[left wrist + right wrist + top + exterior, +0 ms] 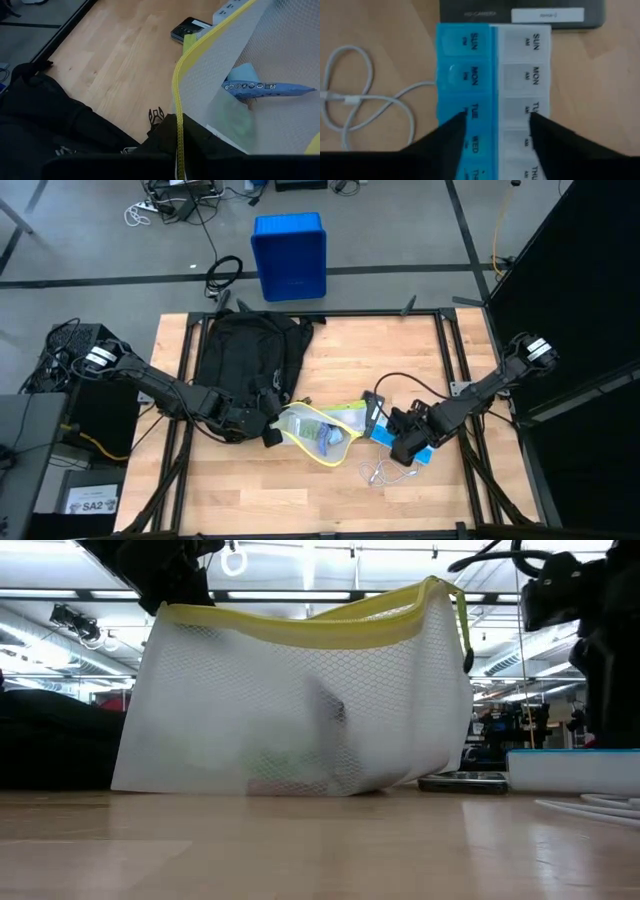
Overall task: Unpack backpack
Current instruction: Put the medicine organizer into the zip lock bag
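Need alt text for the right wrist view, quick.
The right gripper, fingers apart, sits over a weekly pill organizer with blue and clear day-labelled rows on the wooden table. A white cable loops beside it; a dark flat device lies beyond.

Wooden table [240, 480] with unpacked items

The backpack [245, 355], a yellow-trimmed mesh pouch [322, 432], a blue-and-white weekly pill organizer [492, 95], a white cable [385, 473] and a dark phone [189, 28] lie on it.

A robotics lab or industrial workshop is showing here. A wooden worktable [330, 490] on a black metal frame is standing on a grey concrete floor, where cables [222, 275] are trailing beside a blue plastic crate [289, 256]. Long ceiling strip lights [300, 600] are glowing over the open hall behind.
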